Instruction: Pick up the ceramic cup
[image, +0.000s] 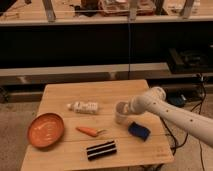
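Looking at the wooden table, you've got the ceramic cup right of its middle, upright. The gripper is right at the cup's rim; grip state and any hold on the cup: can't tell. Around the cup: white tube package to its left, carrot lower left, blue sponge lower right, striped black block toward the table's front edge, orange plate far left.

- The gripper sits against the ceramic cup, hiding the cup's right side.
- The arm is cut off at the right edge.
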